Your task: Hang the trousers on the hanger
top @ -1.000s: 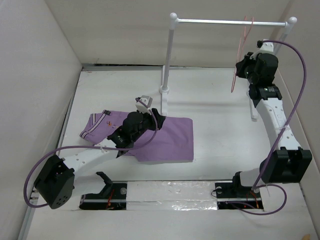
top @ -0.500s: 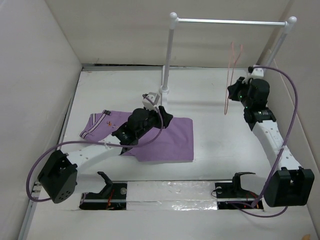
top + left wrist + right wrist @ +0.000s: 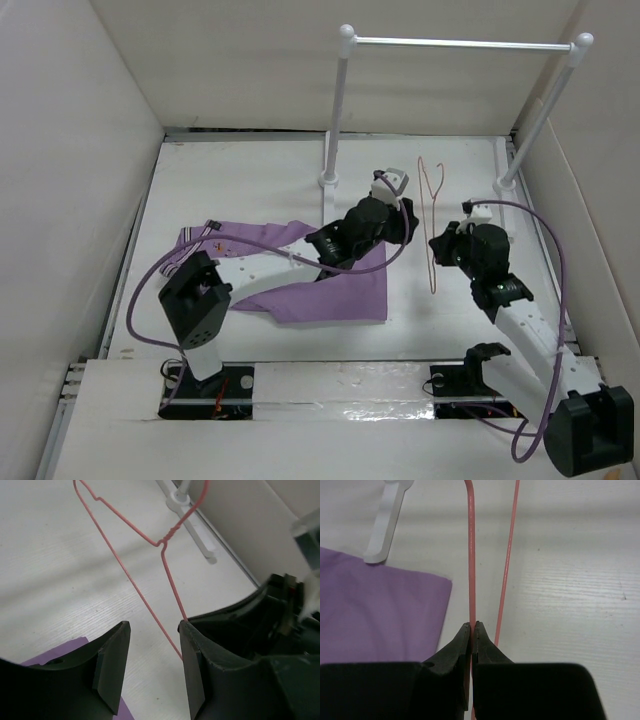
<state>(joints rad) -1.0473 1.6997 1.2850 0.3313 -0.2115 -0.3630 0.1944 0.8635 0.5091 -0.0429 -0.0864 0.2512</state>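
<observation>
The hanger [image 3: 432, 225], now off the rail [image 3: 460, 43], near the trousers' [image 3: 340, 285] edge

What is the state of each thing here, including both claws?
Rack: upright.
Right claw: shut on the hanger.
Hanger: off the rack, held by one wire side.
Trousers: lying on the table, not hung.
Left claw: open, holding nothing.
</observation>
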